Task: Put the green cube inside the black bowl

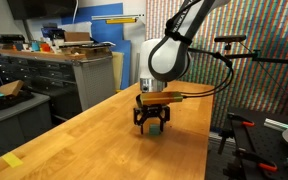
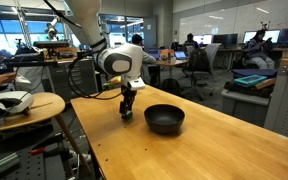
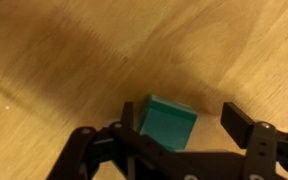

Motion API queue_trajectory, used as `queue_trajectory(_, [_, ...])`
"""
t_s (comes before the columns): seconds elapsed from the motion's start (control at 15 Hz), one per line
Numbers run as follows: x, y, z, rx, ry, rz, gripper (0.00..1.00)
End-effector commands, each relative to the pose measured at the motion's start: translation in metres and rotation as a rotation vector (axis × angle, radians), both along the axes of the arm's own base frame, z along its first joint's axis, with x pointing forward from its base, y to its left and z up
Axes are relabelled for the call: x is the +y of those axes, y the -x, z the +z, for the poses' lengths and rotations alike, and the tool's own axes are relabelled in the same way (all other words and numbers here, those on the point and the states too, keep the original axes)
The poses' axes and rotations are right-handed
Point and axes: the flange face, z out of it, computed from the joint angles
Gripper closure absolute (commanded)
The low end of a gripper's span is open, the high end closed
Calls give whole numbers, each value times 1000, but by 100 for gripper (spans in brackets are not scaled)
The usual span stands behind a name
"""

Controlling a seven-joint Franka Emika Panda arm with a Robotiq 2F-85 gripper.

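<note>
The green cube (image 3: pixel 169 124) rests on the wooden table between my gripper's (image 3: pixel 180 124) two black fingers in the wrist view. The left finger is close against it and the right finger stands a gap away, so the gripper is open. In both exterior views the gripper (image 1: pixel 152 122) (image 2: pixel 127 110) is down at the table surface around the cube (image 1: pixel 155 127). The black bowl (image 2: pixel 164 119) sits on the table a short way beside the gripper. It is not in the wrist view.
The wooden table (image 1: pixel 104 140) has a yellow tape mark (image 1: pixel 12 160) near one corner. A round side table with a white object (image 2: pixel 14 102) stands beside it. Workbenches and cabinets (image 1: pixel 54 70) line the background.
</note>
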Motion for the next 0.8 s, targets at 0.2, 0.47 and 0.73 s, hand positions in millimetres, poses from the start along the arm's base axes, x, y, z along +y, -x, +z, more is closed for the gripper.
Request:
queue_trajectory(0.2, [6,-16,-3,-12,-4,-20,66])
queue_trajectory(0.47, [4,-10,3,-27,-9,-21,79])
queue_trajectory(0.73, [-5,-4,14,-48,-16,-45,79])
